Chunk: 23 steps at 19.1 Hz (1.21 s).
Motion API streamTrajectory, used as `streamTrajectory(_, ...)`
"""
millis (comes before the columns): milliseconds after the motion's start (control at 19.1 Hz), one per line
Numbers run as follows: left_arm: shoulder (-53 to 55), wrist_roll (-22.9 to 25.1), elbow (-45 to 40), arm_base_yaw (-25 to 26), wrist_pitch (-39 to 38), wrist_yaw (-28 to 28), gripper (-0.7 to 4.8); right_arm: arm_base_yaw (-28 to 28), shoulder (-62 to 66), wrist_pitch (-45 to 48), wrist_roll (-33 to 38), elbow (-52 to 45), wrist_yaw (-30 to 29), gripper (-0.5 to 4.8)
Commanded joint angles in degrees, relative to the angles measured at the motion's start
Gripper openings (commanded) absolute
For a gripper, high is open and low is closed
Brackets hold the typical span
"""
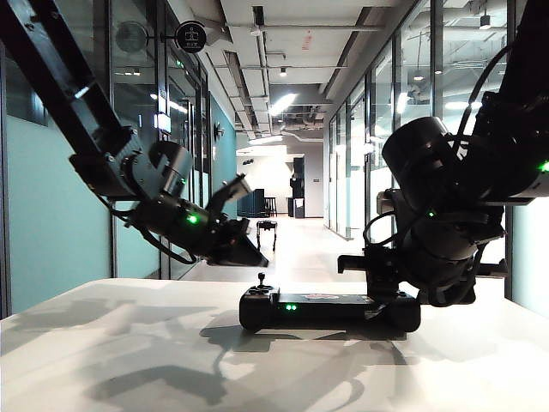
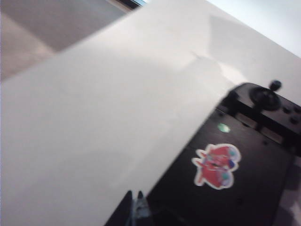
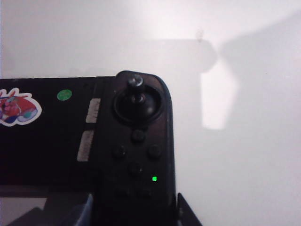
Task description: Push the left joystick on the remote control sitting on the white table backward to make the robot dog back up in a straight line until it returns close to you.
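Black remote control (image 1: 330, 309) sits pinched in right jaws (image 3: 134, 212); left jaws (image 1: 244, 249), shut, hover above it.

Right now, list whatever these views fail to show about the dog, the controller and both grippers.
- robot dog: exterior view, too small and far down the corridor to read its heading.
- remote control: exterior view, right end hidden by the right arm.
- left gripper: left wrist view, blurred and cut off by the frame edge.
- right gripper: exterior view, hidden behind its own arm; only its tips show in the right wrist view.
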Motion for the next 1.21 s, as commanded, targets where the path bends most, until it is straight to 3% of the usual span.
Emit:
streamTrajectory(52,0.79,1.51,1.11,-1.07,-1.40,0.61,-0.05,0.04,-0.37,1.38,0.61,0.28,0.42,1.98)
streamTrajectory(734,1.09,7.72,1.11,-1.38,-5.92,0.59,-0.05,0.04,-0.37,1.38,0.59,0.28,0.44,1.98)
streamTrajectory(1205,1.03,9.20,1.11,-1.36,-6.08,4.90,-0.05,0.04,-0.37,1.36,0.59,0.28,0.46,1.98)
